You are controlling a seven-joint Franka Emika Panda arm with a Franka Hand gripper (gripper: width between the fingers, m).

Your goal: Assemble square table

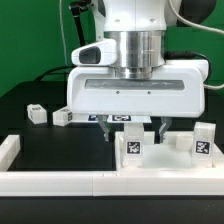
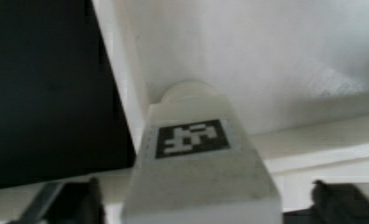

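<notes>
Our claw [image 1: 134, 132] stands open, with one finger on either side of an upright leg [image 1: 132, 148]. In the wrist view a gap shows between that leg and each dark fingertip [image 2: 346, 196], so the claw has hold of nothing. The leg's black-and-white tag faces the wrist camera.

The leg stands on the square table top [image 1: 170, 166]. This lies flat on the bench [image 1: 50, 145], on the near side and toward the exterior view's right. Its near edge sits just beside the low white border wall [image 1: 60, 182].

Farther to the exterior view's right, another tagged leg [image 1: 203, 143] stands upright on the same top. A plain white upright piece [image 1: 178, 141] is just beside it, and we cannot see a tag on that one.

On the far side, toward the exterior view's left, two small white pieces [image 1: 37, 113] lie on the black bench, well apart from the top. They are too small for us to tell more.
</notes>
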